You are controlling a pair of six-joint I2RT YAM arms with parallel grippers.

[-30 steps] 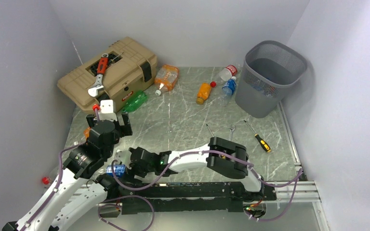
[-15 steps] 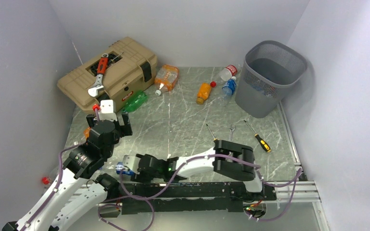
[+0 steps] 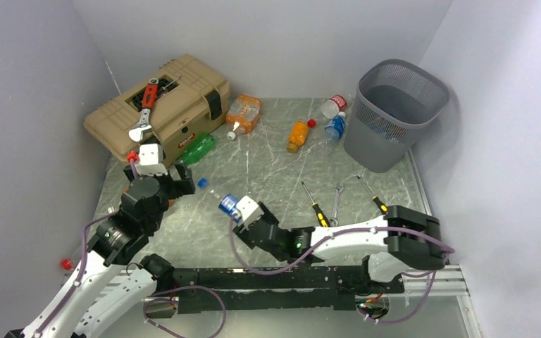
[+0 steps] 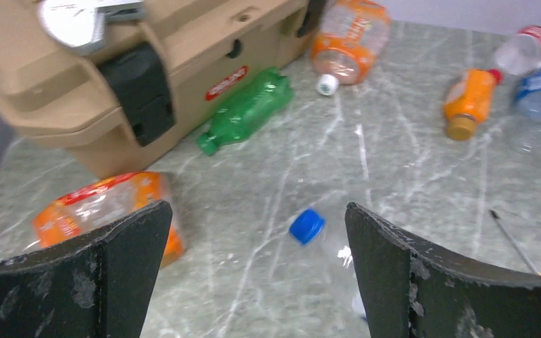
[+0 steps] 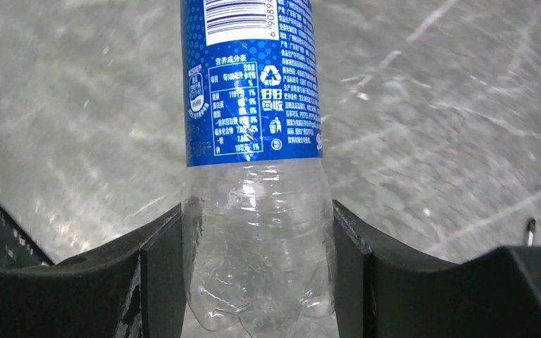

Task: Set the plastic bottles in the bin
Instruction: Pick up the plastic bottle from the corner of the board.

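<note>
Item: 1 bottle (image 5: 252,105), clamped at its base in my right claw (image 5: 257,215), long axis running out ahead. Bin (image 3: 394,116): far right corner, well apart, my side. Left claw (image 4: 257,229): spread, empty.

Plain pale walls (image 3: 268,42) box the bench (image 3: 268,176) in on the left, far and right. The top is grey marble-look stuff with white veins, with a silver rail (image 3: 424,201) along its right edge. Lighting's soft and even.

Right hand (image 5: 257,271) clamped the blue-labelled bottle (image 5: 252,105) — carried it mid-table.
</note>
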